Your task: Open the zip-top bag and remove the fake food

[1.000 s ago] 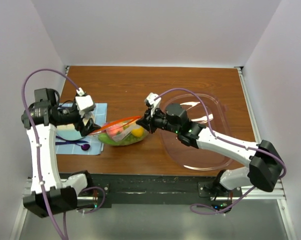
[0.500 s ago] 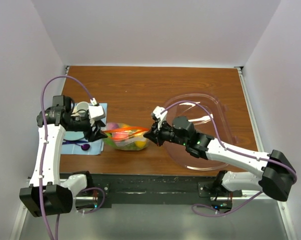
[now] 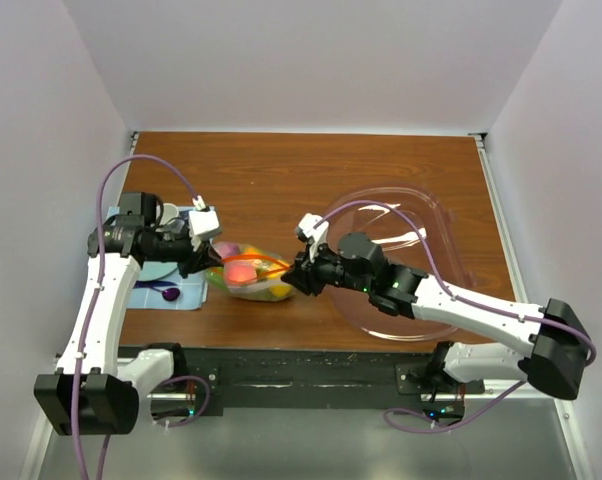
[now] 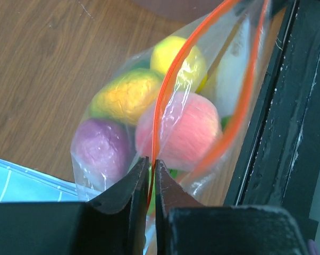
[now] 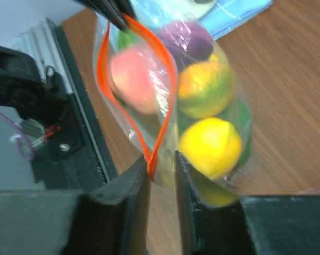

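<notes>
Pincer on the left (image 4: 152, 159) is nipped thin onto the bag's (image 3: 249, 282) orange zip strip. The right pincer (image 5: 161, 159) stands slightly parted around the strip's other end, gripping nothing. The bag sits on the desk (image 3: 281, 170) just left of the clear tub (image 3: 436, 250), long axis pointing toward the tub, mouth upward and gaping. The fake food (image 4: 176, 133) is inside. Opening looks nearly done; next, one pincer must reach in while the other holds the rim.

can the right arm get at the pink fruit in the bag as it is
Probably not yet: the right gripper is tied up at the bag's zip corner, jaws slightly apart around the strip. The bag gapes, though, with the pink fruit just inside.
</notes>
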Controlling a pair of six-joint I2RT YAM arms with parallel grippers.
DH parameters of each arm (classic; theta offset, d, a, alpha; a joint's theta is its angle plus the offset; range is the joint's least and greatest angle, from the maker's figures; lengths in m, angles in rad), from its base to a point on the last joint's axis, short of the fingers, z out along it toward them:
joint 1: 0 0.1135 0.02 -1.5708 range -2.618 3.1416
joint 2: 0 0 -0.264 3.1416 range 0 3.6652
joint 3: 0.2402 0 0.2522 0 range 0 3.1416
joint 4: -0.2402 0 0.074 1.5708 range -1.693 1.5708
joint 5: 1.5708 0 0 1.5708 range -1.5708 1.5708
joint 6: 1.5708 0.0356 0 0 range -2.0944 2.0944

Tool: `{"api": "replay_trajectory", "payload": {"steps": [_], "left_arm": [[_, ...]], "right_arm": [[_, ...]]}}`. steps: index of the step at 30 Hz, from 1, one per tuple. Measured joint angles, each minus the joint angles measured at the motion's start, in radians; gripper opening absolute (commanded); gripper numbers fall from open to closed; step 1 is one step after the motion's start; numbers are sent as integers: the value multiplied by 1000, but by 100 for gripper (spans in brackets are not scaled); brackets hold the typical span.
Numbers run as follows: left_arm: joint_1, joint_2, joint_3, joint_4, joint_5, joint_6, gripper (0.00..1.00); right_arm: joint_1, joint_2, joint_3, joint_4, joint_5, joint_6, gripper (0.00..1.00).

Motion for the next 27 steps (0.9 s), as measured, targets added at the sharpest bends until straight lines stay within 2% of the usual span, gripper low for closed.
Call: {"api": "replay_trajectory", "payload": {"steps": [1, 9, 13, 20, 22, 23, 25, 27], "left_arm": [[-10, -6, -5, 15, -7, -23, 10], [-66, -58, -15, 162, -75, -190, 1], [-71, -53, -11, 231, -121, -270, 1], [-89, -40, 42, 279, -143, -373, 1], [-97, -43, 53, 278, -142, -387, 1], [-100, -47, 57, 274, -140, -396, 1], [-104, -57, 64, 263, -140, -403, 1], [-105, -71, 71, 248, -137, -404, 1]], "right_arm": [[16, 0, 26, -23, 13, 2, 45], [124, 2, 291, -186, 127, 47, 44], [161, 30, 362, -221, 153, 71, 42], [261, 246, 477, -255, 216, 102, 40], [269, 308, 503, -267, 246, 118, 43], [270, 343, 521, -278, 268, 128, 49], [271, 397, 556, -303, 312, 149, 49], [273, 445, 591, -331, 363, 171, 60]]}}
